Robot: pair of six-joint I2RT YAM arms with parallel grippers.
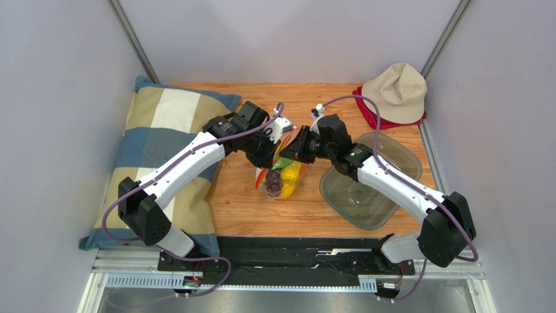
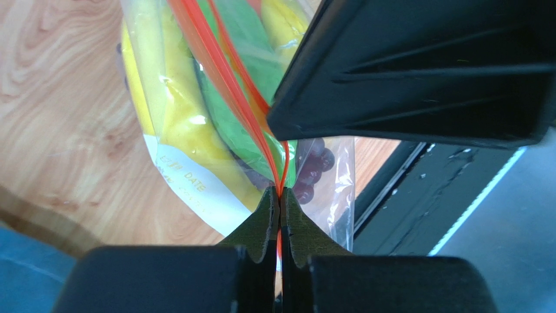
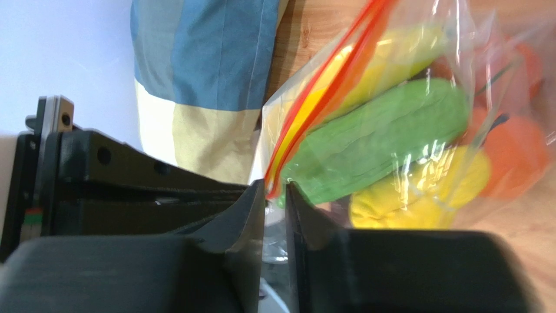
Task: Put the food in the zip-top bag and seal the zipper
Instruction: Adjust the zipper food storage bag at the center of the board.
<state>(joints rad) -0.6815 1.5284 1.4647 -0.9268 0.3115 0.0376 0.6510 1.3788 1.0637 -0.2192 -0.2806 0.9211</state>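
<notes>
The zip-top bag (image 1: 282, 179) hangs above the wooden table, held up between both grippers. Inside it I see the food: a yellow banana (image 2: 176, 111), a green piece (image 3: 385, 137), dark purple grapes (image 2: 313, 163), a yellow fruit (image 3: 417, 189) and an orange one (image 3: 515, 150). My left gripper (image 2: 280, 195) is shut on the orange-red zipper (image 2: 222, 72) at one end of the mouth. My right gripper (image 3: 275, 190) is at the zipper (image 3: 320, 91) close beside the left one, its jaws a thin gap apart with plastic between them. In the top view both grippers, left (image 1: 273, 153) and right (image 1: 293, 151), meet above the bag. No slider shows.
A grey translucent tray (image 1: 372, 179) lies on the table under my right arm. A checked pillow (image 1: 163, 130) lies along the left side. A beige hat (image 1: 395, 91) sits on a red cloth (image 1: 372, 117) at the back right. Walls close in on both sides.
</notes>
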